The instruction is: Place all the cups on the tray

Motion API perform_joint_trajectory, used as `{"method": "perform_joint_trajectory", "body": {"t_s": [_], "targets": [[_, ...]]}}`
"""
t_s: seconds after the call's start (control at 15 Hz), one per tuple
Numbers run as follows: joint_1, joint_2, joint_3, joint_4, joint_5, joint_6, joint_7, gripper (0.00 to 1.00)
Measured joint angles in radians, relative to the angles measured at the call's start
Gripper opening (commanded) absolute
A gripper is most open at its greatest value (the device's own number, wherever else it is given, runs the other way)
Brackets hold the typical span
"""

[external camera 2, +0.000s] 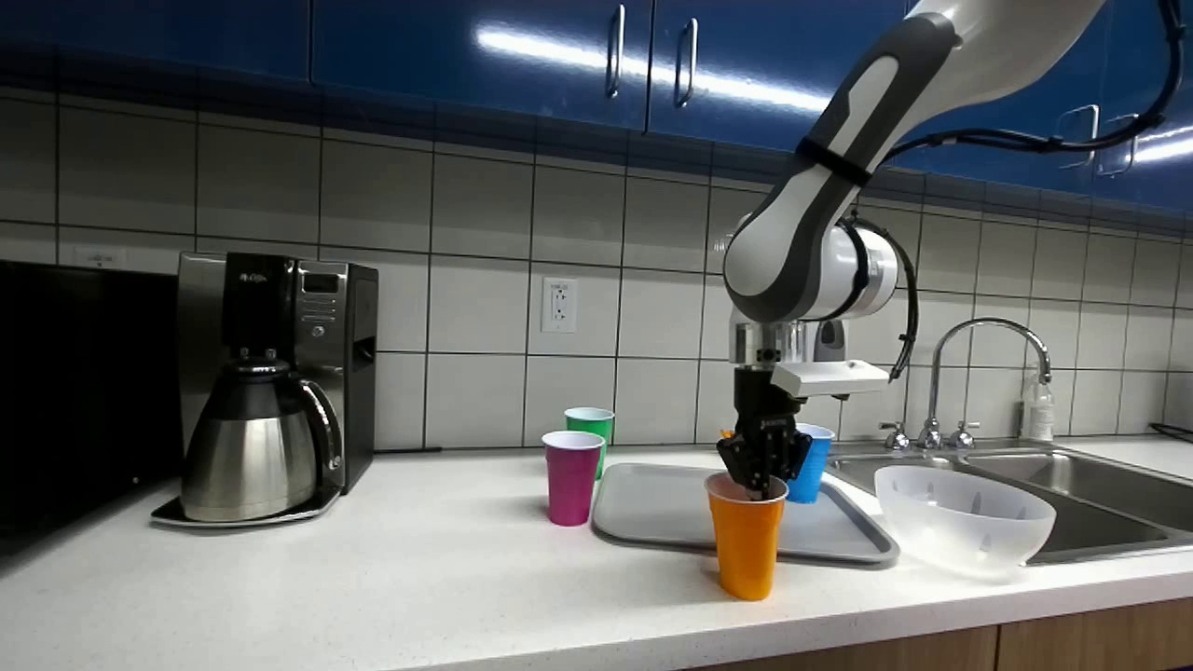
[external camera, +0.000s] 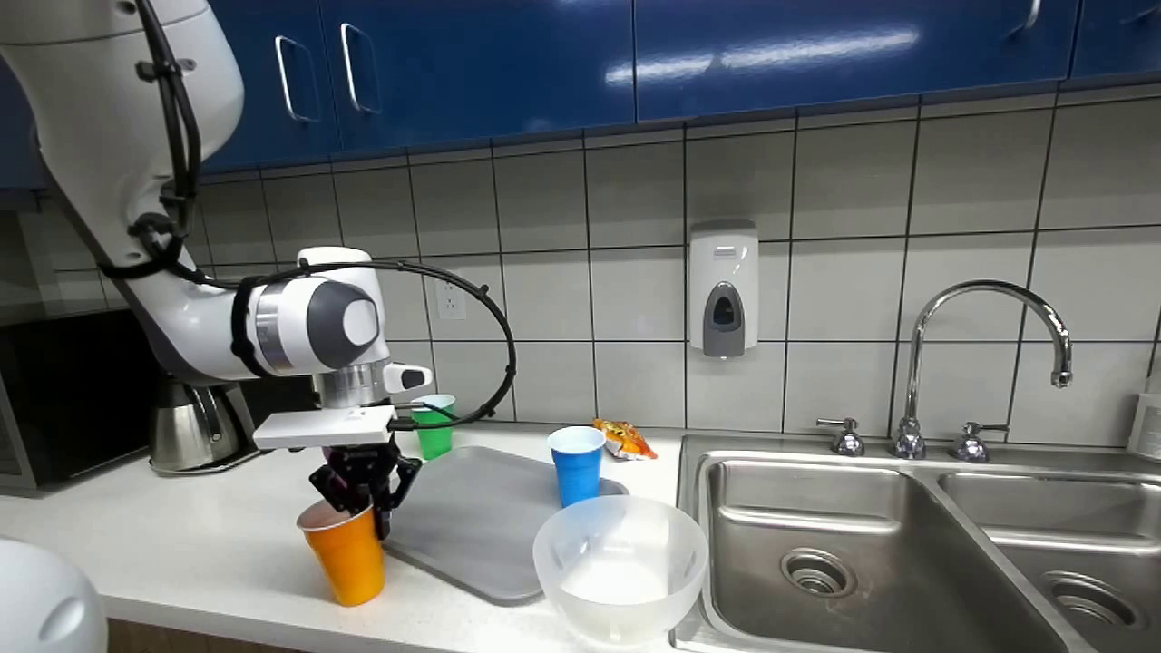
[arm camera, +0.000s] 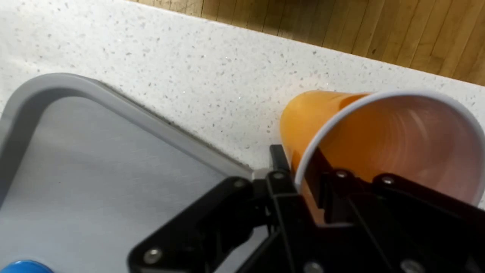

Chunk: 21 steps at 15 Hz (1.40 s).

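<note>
The orange cup (external camera: 352, 573) (external camera 2: 746, 559) (arm camera: 409, 140) stands on the counter in front of the tray (external camera: 481, 521) (external camera 2: 652, 508) (arm camera: 113, 163). My gripper (external camera: 367, 517) (external camera 2: 766, 488) (arm camera: 299, 163) straddles its rim, one finger outside and one inside. In the wrist view a narrow gap shows between the fingers. The blue cup (external camera: 579, 472) (external camera 2: 809, 471) (arm camera: 25, 267) stands on the tray. The purple cup (external camera 2: 570, 480) and green cup (external camera 2: 593, 425) (external camera: 434, 440) stand on the counter beside the tray. The purple cup is mostly hidden behind my gripper in an exterior view.
A translucent white bowl (external camera: 626, 580) (external camera 2: 969, 527) stands near the tray and the steel sink (external camera: 744, 589). A snack bag (external camera: 626, 440) lies by the wall. A coffee maker (external camera 2: 270, 373) stands on the counter. The counter's front edge is close to the orange cup.
</note>
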Motion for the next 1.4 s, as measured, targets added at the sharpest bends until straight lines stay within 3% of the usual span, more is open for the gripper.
{"method": "perform_joint_trajectory", "body": {"t_s": [0.67,1.4], "targets": [[0.001,-0.003,0.001,0.002,0.003,-0.001,0.001,0.01],[-0.007,-0.085,-0.008,0.051,0.045,-0.055,0.002,0.01]]}}
